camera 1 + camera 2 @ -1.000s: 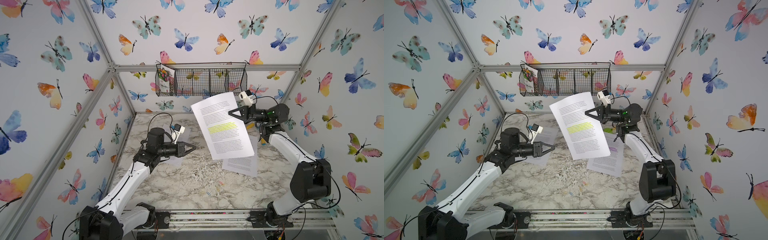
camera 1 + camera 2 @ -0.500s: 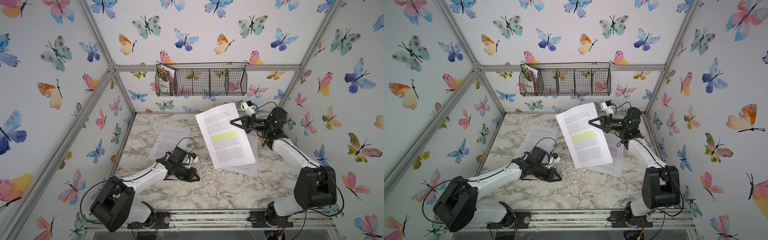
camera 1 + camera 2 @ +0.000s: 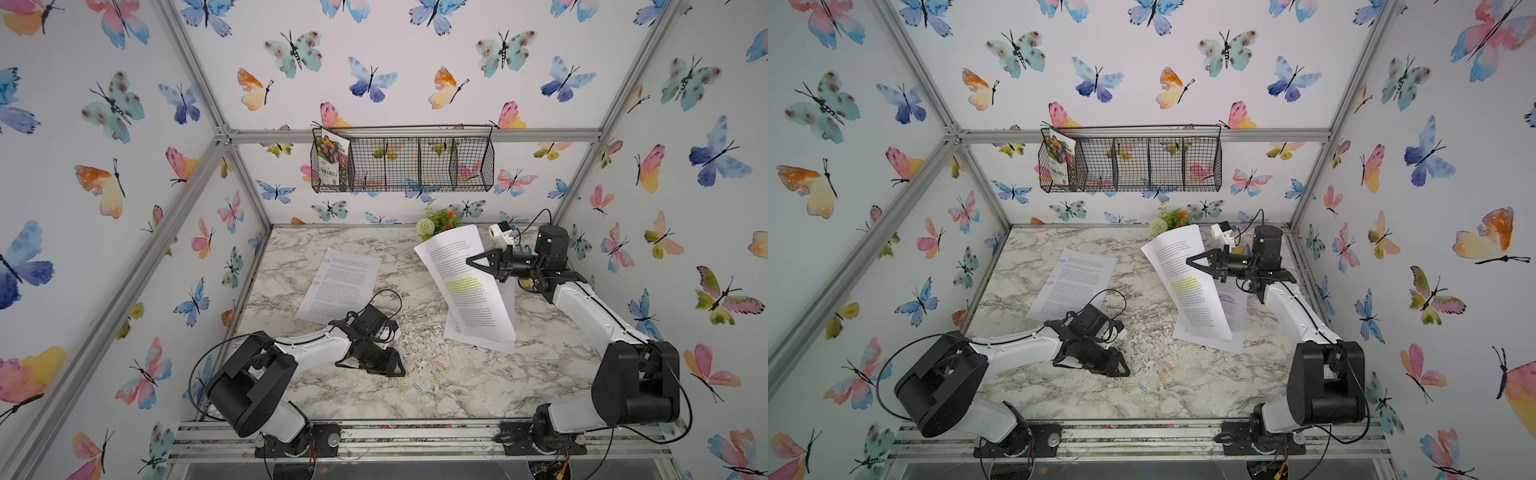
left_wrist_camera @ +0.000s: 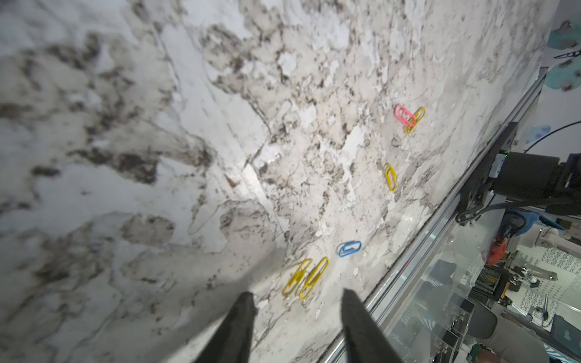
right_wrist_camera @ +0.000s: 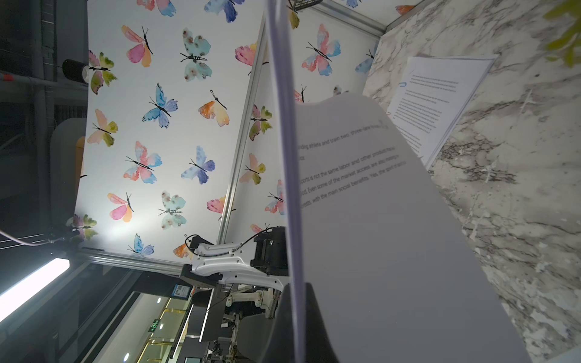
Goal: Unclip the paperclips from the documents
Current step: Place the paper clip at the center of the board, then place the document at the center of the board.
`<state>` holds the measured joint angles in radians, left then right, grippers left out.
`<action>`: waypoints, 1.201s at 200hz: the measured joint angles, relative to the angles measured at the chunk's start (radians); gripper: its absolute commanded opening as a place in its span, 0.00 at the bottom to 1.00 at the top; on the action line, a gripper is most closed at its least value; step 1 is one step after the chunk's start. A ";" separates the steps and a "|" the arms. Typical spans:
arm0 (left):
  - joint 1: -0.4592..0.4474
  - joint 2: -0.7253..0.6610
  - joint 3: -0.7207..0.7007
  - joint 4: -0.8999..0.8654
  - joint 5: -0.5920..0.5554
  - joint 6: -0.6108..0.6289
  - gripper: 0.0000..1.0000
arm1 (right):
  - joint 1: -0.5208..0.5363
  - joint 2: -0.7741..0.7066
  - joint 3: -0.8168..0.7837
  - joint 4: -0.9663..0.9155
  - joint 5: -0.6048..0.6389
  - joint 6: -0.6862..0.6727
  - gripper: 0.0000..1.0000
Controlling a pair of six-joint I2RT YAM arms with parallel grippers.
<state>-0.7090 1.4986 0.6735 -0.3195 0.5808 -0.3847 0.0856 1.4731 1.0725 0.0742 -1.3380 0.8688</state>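
Observation:
My left gripper (image 4: pixel 297 294) hangs low over the marble table (image 3: pixel 540 365) near its front, open, with nothing between its fingers; it also shows in both top views (image 3: pixel 399 371) (image 3: pixel 1124 371). Just ahead of it lie loose paperclips: two yellow (image 4: pixel 306 278), a blue (image 4: pixel 349 249), another yellow (image 4: pixel 390 177), a pink one (image 4: pixel 404 114). My right gripper (image 3: pixel 469 262) (image 5: pixel 297 290) is shut on the side edge of the yellow-highlighted document (image 3: pixel 465 286), which hangs tilted with its lower edge above the purple-highlighted document (image 3: pixel 1231 307). The unhighlighted document (image 3: pixel 340 286) lies flat at the left with a blue clip (image 5: pixel 402 84) on its edge.
A wire basket (image 3: pixel 403 164) holding a seed packet (image 3: pixel 330 160) hangs on the back wall. A small artificial plant (image 3: pixel 436 222) stands behind the held sheets. Paper scraps (image 3: pixel 419 340) litter the table's middle. The metal front rail (image 4: pixel 418 245) runs close beside the loose clips.
My left arm dropped from mid-air near the held document to the table front, and its jaws went from shut to open. My right arm lowered the yellow-highlighted document toward the table.

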 measured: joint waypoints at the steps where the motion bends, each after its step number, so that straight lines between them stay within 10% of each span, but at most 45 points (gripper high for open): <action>1: 0.000 0.000 0.000 0.000 0.000 0.000 0.54 | 0.000 0.000 0.000 -0.002 0.000 -0.001 0.02; 86: 0.016 -0.033 0.119 -0.123 -0.073 0.021 0.58 | 0.035 0.050 0.112 -0.175 0.097 -0.129 0.02; 158: 0.333 -0.112 0.351 -0.261 -0.203 0.068 0.58 | 0.325 0.268 0.199 0.003 0.280 0.006 0.02; 240: 0.469 -0.144 0.413 -0.359 -0.269 0.099 0.58 | 0.270 0.512 0.254 0.158 0.500 0.055 0.03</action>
<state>-0.2401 1.3544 1.0863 -0.6781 0.3122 -0.2859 0.3561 1.9846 1.3266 0.2321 -0.8379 0.9234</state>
